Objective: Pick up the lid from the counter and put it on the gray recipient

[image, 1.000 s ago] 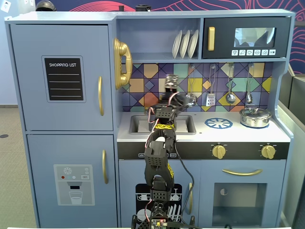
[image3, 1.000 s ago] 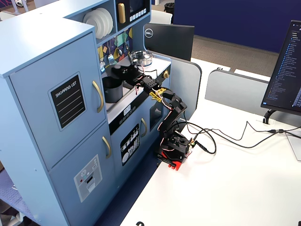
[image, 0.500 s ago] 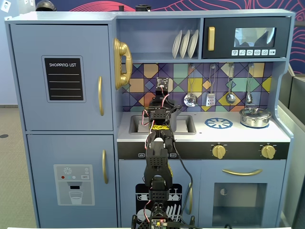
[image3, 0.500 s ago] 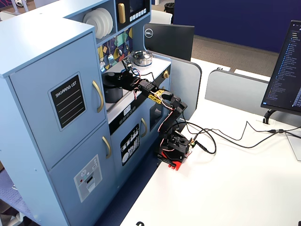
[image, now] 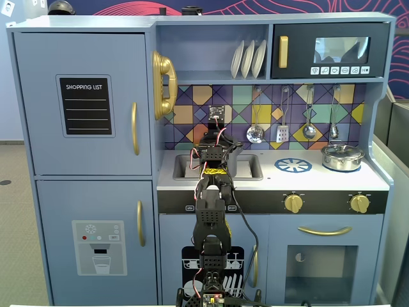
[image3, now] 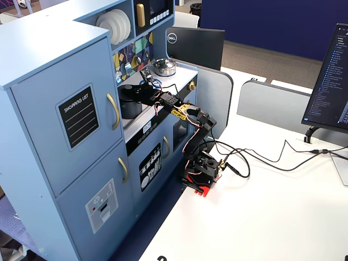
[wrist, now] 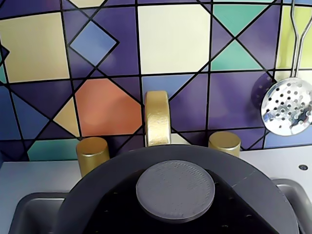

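Note:
The lid (wrist: pixel 122 170) is a flat dark gray disc with a round central knob (wrist: pixel 175 190), and it fills the lower part of the wrist view. My gripper (wrist: pixel 175 217) is shut on the knob, with black jaw parts on both sides of it. In a fixed view the lid (image3: pixel 129 88) lies level on top of the gray recipient (image3: pixel 129 107), a tall dark pot standing in the sink, with my gripper (image3: pixel 142 89) at its right edge. In the other fixed view my arm (image: pixel 212 192) hides most of the pot and lid.
A gold faucet (wrist: pixel 157 117) and two gold taps (wrist: pixel 91 153) (wrist: pixel 224 144) stand just behind the lid. A slotted spoon (wrist: pixel 285 105) hangs on the tiled wall. The shiny silver pot (image: pixel 342 157) sits on the right burner. The sink rim (image: pixel 182 167) surrounds the gray pot.

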Motion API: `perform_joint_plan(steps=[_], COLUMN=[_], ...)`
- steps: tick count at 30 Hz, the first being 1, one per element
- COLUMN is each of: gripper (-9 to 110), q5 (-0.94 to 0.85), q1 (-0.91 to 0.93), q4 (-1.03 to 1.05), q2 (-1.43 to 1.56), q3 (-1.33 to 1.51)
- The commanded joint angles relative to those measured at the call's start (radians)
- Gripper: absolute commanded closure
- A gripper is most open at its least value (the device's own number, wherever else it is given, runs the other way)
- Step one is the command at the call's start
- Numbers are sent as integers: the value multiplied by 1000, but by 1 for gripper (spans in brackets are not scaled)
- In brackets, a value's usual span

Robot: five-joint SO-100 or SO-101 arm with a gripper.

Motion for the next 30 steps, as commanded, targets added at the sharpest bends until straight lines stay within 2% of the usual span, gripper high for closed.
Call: perform_joint_plan(steps=[1, 17, 18, 19, 21, 23, 30], gripper=[102, 102, 101, 95, 86, 82, 85], q5=[-15, -49, -60, -54, -41, -52, -107], q1=[-12, -15, -15, -12, -12, -14, -21], q4=[-14, -43, -38, -32, 5, 54, 333], q2=[21, -23, -23, -18, -3, 25, 261], q3=[-8, 17, 20, 23, 21, 17, -12])
